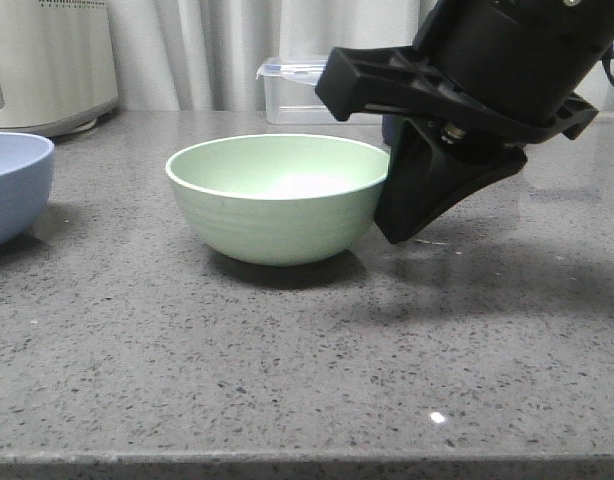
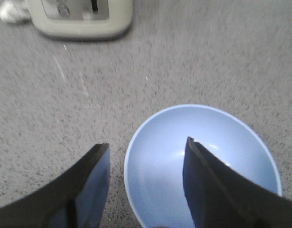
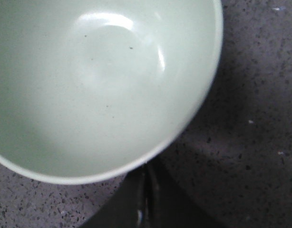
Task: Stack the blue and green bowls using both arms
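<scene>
The green bowl [image 1: 279, 195] stands upright and empty mid-table; it fills the right wrist view [image 3: 98, 80]. My right gripper [image 1: 395, 228] is shut, tilted, with its tip low against or just beside the bowl's right outer wall; its fingertips [image 3: 147, 167] lie just outside the rim. The blue bowl [image 1: 12, 185] stands at the far left, cut by the frame edge. In the left wrist view my left gripper [image 2: 147, 142] is open above the blue bowl [image 2: 160, 156], one finger over the inside, the other outside the rim. It holds nothing.
A clear lidded container [image 1: 297, 88] stands at the back behind the green bowl. A cream appliance [image 1: 47, 60] sits at the back left and shows in the left wrist view [image 2: 84, 19]. The grey speckled counter's front edge [image 1: 307, 462] is near.
</scene>
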`<state>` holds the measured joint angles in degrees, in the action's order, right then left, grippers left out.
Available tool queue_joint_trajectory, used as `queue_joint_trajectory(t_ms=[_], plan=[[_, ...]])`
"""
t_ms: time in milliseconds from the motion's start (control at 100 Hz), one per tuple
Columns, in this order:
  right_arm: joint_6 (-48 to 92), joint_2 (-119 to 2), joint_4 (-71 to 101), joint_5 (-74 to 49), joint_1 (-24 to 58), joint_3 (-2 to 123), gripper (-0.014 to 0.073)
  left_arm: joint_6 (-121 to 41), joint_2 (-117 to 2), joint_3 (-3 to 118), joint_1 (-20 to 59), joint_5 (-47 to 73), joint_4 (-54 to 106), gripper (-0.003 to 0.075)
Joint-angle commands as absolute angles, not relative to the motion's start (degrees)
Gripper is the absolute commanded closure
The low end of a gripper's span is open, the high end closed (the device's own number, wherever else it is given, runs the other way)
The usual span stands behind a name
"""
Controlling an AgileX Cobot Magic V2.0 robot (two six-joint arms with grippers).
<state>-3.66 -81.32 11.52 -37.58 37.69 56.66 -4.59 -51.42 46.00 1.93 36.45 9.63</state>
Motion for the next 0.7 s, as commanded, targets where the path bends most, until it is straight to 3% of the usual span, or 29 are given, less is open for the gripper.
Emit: queue_joint_trajectory(t_ms=[0, 690], plan=[[-2.8, -79.7, 12.3, -34.9, 37.7, 58.0, 0.0661, -3.6, -55.3, 50.8, 1.8, 35.3, 10.4, 0.0376], [-2.8, -79.7, 12.3, -34.9, 37.7, 58.0, 0.0661, -3.6, -70.8, 53.8, 1.7, 39.3, 9.6, 0.0377]])
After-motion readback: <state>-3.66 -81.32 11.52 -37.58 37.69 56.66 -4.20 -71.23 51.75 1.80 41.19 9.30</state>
